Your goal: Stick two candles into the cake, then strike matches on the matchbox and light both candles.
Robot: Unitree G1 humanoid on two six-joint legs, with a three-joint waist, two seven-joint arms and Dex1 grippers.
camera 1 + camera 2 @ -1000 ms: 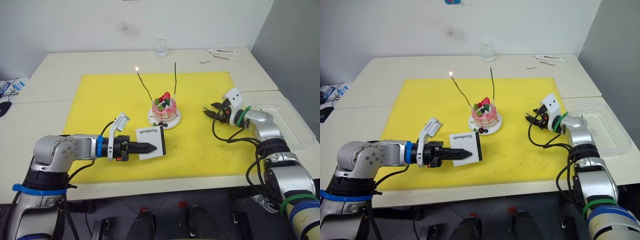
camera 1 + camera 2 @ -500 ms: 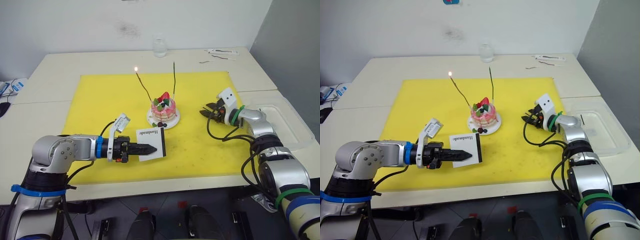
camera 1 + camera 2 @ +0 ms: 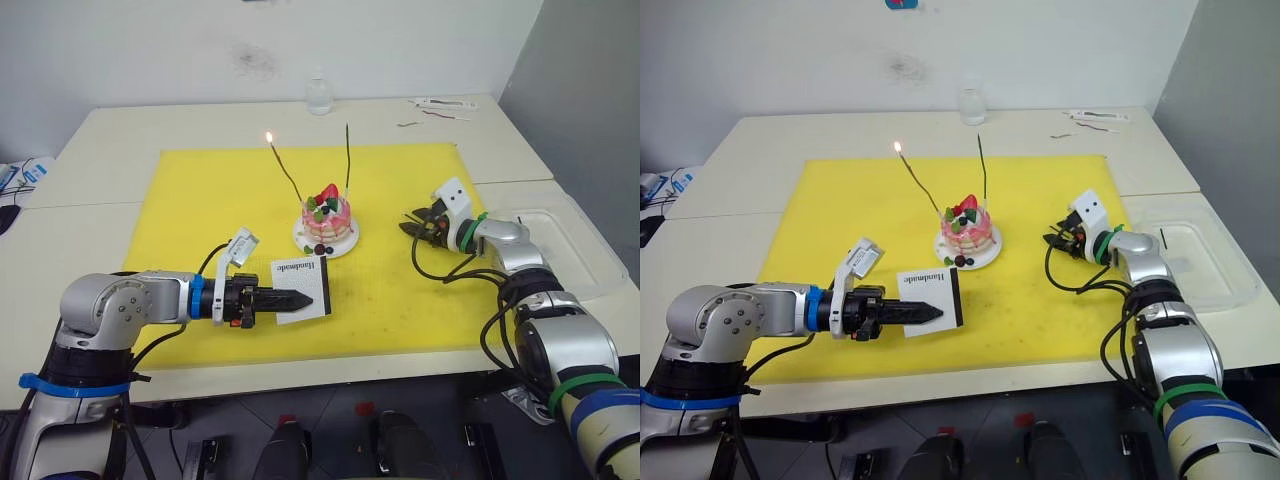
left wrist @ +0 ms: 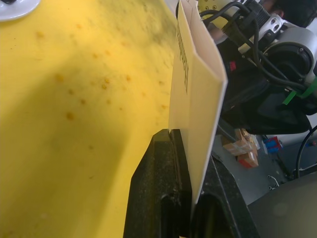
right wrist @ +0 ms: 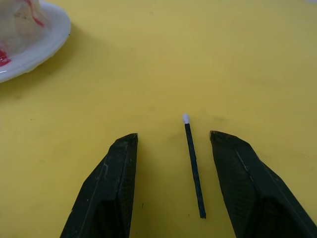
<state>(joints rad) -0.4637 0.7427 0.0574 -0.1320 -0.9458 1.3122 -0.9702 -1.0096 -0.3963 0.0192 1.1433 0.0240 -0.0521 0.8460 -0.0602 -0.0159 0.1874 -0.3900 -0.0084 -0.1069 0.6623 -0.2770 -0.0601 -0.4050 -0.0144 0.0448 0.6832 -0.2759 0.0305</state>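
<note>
Cream table (image 3: 110, 135) against a scuffed white wall (image 3: 150, 50), grey partition (image 3: 590, 90) alongside.

a robot test room or lab rather than a home: pale tables (image 3: 90, 140) pushed together against a bare, scuffed white wall (image 3: 150, 50), a yellow work mat (image 3: 200, 200) spread over them, cables at the table's far left edge (image 3: 15, 180), and a clear plastic tray (image 3: 585, 250) on the right.
</note>
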